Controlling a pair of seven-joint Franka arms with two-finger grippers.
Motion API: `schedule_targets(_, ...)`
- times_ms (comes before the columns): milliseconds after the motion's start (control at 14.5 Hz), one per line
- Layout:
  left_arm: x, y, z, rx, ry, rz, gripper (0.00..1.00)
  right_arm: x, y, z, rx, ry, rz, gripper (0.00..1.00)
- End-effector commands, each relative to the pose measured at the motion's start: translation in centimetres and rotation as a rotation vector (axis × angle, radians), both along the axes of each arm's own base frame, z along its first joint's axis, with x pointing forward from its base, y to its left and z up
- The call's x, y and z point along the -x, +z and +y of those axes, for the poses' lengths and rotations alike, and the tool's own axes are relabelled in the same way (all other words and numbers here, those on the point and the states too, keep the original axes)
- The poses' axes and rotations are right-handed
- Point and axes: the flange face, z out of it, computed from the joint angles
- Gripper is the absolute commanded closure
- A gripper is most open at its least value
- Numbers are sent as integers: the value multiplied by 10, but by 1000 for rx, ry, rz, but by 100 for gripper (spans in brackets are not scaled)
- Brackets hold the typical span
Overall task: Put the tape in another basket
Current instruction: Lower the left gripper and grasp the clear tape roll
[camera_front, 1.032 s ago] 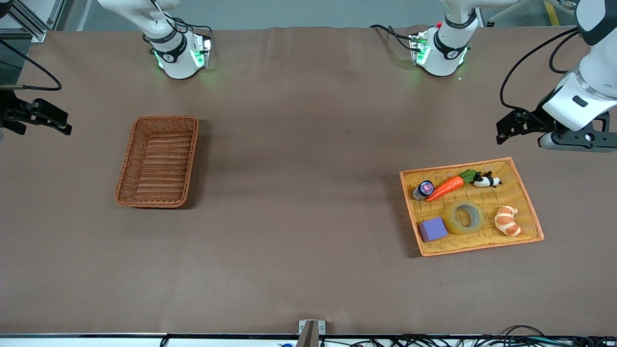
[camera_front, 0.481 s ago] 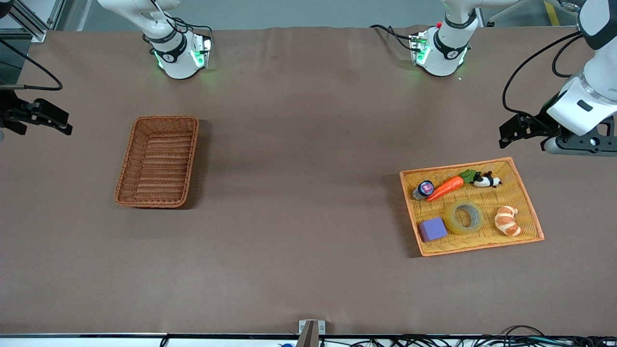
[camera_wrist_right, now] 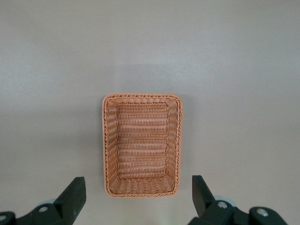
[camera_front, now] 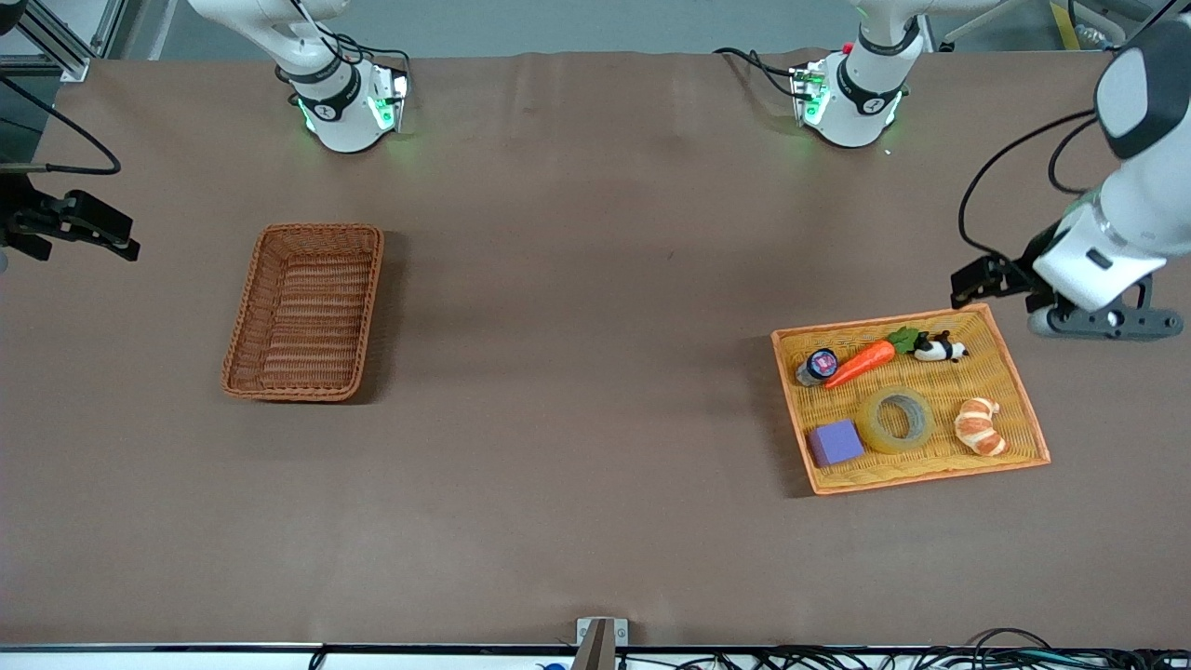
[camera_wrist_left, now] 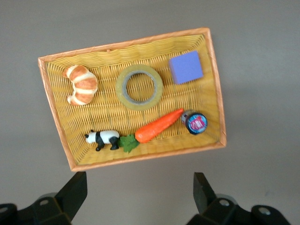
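— Since a second ago, what moved?
— Left gripper point(camera_wrist_left: 138, 192) came lower toward the yellow tray's point(camera_front: 1022, 391) corner; I see its fingers spread wide, empty.
— And the tape point(camera_front: 896, 420)?
— Glossy translucent ring, flat on the tray's weave, croissant point(camera_front: 979, 426) at its 3 o'clock.
— Right gripper point(camera_wrist_right: 136, 197)?
— Waiting, open, probably above the ribbed wicker basket point(camera_front: 304, 311).

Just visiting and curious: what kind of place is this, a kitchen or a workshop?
Most likely a robotics lab: two robot arms bolted to a brown-covered table, toy items like a carrot in a yellow tray, and loose cabling along the table's edge.
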Motion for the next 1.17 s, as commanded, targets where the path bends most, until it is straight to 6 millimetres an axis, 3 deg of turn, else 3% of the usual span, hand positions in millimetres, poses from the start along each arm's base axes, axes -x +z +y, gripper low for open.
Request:
schedule_targets(0, -18, -42, 18, 2, 12, 16, 0, 8, 5, 2, -12, -1, -8, 0)
schedule_targets(206, -33, -96, 20, -2, 10, 32, 0, 8, 5, 2, -12, -2, -11, 0)
schedule_targets(413, -48, -142, 44, -13, 40, 29, 0, 8, 5, 4, -15, 0, -6, 0)
schedule_targets(825, -70, -230, 70, -10, 102, -18, 0, 8, 5, 1, -17, -5, -8, 0)
schedule_targets(1101, -61, -257, 73, -10, 111, 34, 0, 8, 5, 2, -17, -3, -8, 0)
